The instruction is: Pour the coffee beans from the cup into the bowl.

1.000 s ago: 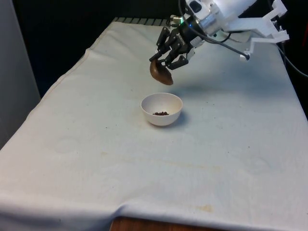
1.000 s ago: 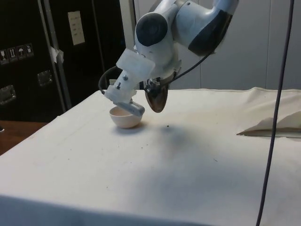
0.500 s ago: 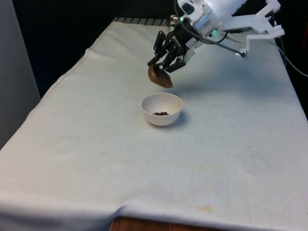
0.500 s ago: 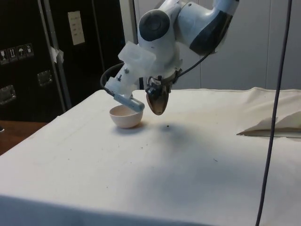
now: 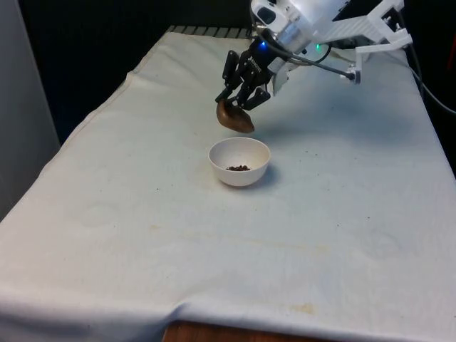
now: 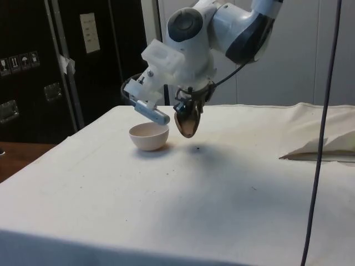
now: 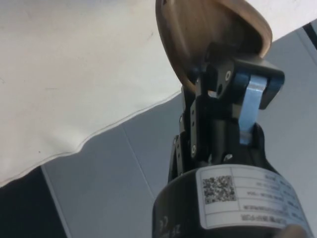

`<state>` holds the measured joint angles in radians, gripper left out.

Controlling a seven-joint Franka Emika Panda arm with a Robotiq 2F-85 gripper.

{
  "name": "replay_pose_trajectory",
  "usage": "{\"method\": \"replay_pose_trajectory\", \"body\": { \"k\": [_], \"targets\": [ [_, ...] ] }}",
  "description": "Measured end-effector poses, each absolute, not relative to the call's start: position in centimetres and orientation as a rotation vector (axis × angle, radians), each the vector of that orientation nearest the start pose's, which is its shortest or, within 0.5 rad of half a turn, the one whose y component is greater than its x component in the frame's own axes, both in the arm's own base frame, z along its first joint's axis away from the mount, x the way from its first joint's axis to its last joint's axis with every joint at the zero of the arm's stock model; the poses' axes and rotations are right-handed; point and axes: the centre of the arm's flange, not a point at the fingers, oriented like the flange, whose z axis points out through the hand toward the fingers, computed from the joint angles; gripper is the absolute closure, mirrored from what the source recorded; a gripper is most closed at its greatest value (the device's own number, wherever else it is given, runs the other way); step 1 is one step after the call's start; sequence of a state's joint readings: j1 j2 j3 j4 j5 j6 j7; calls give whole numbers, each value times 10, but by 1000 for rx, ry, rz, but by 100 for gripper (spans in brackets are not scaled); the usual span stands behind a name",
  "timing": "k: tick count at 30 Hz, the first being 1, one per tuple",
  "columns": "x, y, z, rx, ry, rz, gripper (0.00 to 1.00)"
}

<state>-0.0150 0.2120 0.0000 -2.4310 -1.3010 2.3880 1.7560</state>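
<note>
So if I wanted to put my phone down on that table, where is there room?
Nearly anywhere. The white cloth is bare from the bowl to the near edge, and on both sides of it. The busy spot is at the bowl, where the gripper holds the brown cup tilted above its far rim.

Glossy brown cup (image 5: 235, 117), matt white bowl (image 5: 239, 161)

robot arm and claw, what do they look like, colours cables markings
The arm is glossy white with rounded joint housings and a dark grey band at one joint. A thin black cable runs along the wrist. The claw is black, with two linkage-style fingers, one showing a bare metal face in the wrist view. A white label with a QR code and small print sits on its body.
</note>
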Motion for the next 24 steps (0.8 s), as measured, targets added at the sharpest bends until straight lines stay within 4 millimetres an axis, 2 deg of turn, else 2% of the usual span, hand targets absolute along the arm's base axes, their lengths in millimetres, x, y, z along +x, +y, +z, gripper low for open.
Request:
{"method": "replay_pose_trajectory", "body": {
  "k": [24],
  "targets": [
    [466,-40,199,2426,-854,491,95]
  ]
}}
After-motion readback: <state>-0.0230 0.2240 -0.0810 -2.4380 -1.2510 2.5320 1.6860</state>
